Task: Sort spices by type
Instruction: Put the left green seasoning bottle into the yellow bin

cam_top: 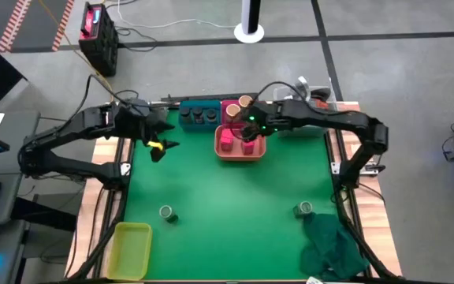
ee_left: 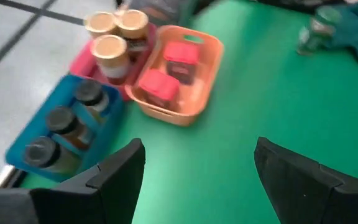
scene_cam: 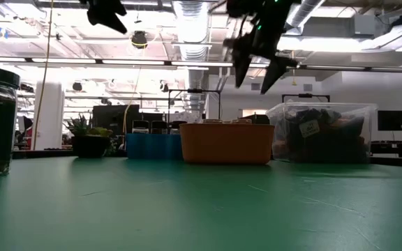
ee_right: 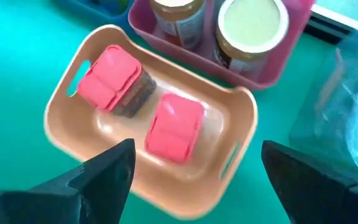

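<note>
My right gripper [ee_right: 194, 177] hangs open above the orange tray [ee_right: 73, 143], which holds two pink square boxes [ee_right: 110, 78] [ee_right: 176, 127]; nothing is between its fingers. Behind it a pink tray [cam_top: 231, 110] holds tan-topped round jars [ee_left: 107, 50]. A blue tray [ee_left: 23, 140] beside it holds three dark round jars [ee_left: 61, 121]. My left gripper [cam_top: 160, 146] hovers open over the mat, left of the trays. Two green-topped clear jars [cam_top: 166, 213] [cam_top: 304, 209] stand upright on the mat near the front.
A yellow tray [cam_top: 132, 248] sits at the near left corner and a dark green cloth [cam_top: 333, 244] at the near right. A clear tub [scene_cam: 323, 132] of grey clutter stands at the far right. The middle of the green mat [cam_top: 235, 197] is bare.
</note>
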